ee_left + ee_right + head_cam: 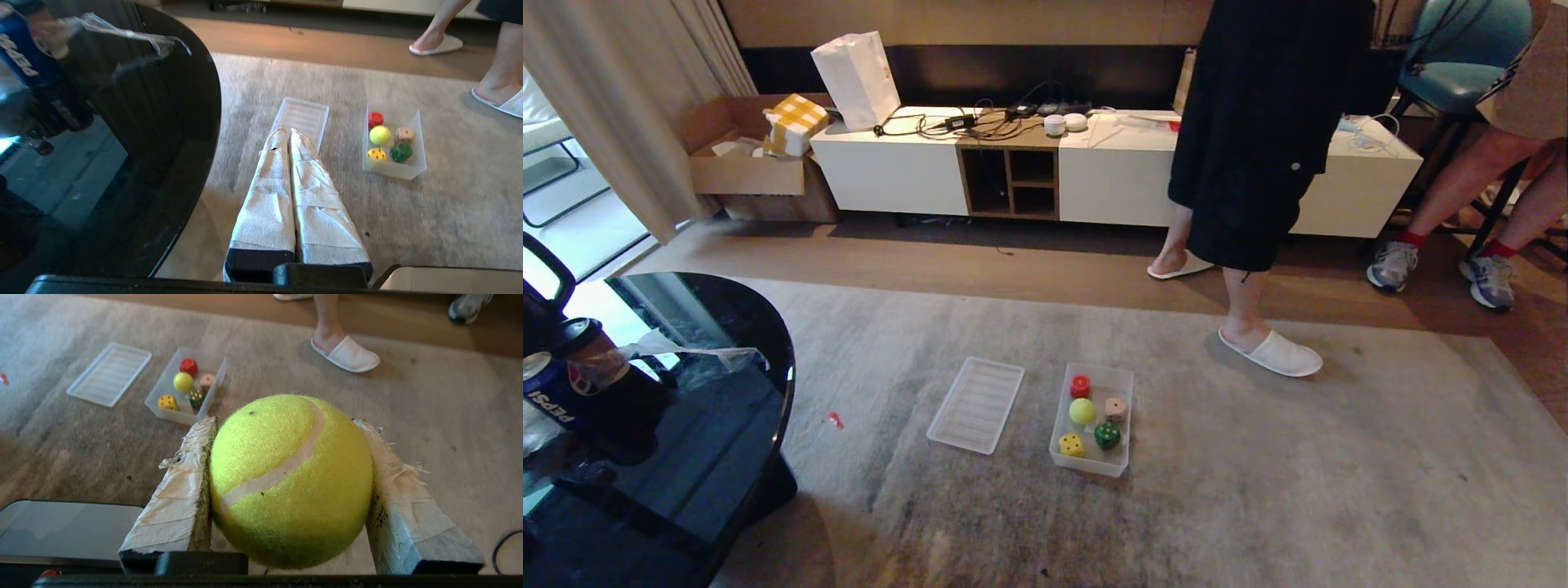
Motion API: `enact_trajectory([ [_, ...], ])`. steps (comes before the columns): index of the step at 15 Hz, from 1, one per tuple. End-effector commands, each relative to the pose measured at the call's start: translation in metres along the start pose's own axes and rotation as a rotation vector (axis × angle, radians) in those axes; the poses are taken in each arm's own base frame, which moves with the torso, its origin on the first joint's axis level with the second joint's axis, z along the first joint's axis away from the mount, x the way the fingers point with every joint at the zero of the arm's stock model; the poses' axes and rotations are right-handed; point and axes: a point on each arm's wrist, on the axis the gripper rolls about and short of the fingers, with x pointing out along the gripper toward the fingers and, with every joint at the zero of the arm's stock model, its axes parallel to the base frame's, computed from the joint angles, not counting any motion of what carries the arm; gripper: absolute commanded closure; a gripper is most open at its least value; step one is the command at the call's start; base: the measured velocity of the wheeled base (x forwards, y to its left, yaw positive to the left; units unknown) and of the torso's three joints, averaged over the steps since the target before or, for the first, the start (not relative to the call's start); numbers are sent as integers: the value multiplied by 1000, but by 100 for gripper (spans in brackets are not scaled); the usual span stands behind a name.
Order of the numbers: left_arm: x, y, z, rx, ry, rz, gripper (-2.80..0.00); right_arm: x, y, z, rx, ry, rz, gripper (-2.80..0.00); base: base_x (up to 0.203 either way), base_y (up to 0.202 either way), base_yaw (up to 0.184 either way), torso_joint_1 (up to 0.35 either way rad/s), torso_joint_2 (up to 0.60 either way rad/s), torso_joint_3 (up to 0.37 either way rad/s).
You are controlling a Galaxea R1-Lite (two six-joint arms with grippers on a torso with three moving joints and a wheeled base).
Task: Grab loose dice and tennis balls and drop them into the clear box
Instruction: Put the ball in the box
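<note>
1. Ball [286,477], the second tennis ball, sat clamped between the taped fingers [179,498] of the right gripper [286,433], which held it off the rug [429,428].
2. Ahead of that gripper and off to one side, well apart from it, the box [163,386] stood on the rug, so the carried ball was not yet over it.
3. Inside the box lay the other ball [1082,411], with a red die [1080,385], a beige die [1116,408], a green die [1107,435] and a yellow die [1072,445].
4. Just beside the box, on its left side, lay the ribbed lid [977,404], bare.
5. No other dice or balls showed loose on the rug, so by my reading only the held ball remained: bring it over the box and let go.
6. A person's slippered foot [1274,351] stood on the rug near the box, beyond it.
7. The left gripper [286,132] hung idle near the black table [171,171], fingers pressed together and holding nothing.
</note>
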Motion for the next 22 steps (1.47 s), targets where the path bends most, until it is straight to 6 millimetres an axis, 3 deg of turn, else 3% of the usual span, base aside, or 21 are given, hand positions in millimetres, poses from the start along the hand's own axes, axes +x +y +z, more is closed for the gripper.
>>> enact_trajectory([
  [1, 0, 0, 0, -1, -1, 0, 0, 0, 0, 0, -1, 3, 0, 0, 0, 0, 0, 2, 3, -188],
  [22, 0, 0, 0, 0, -1, 0, 0, 0, 0, 0, 1, 3, 0, 0, 0, 0, 0, 3, 1, -197],
])
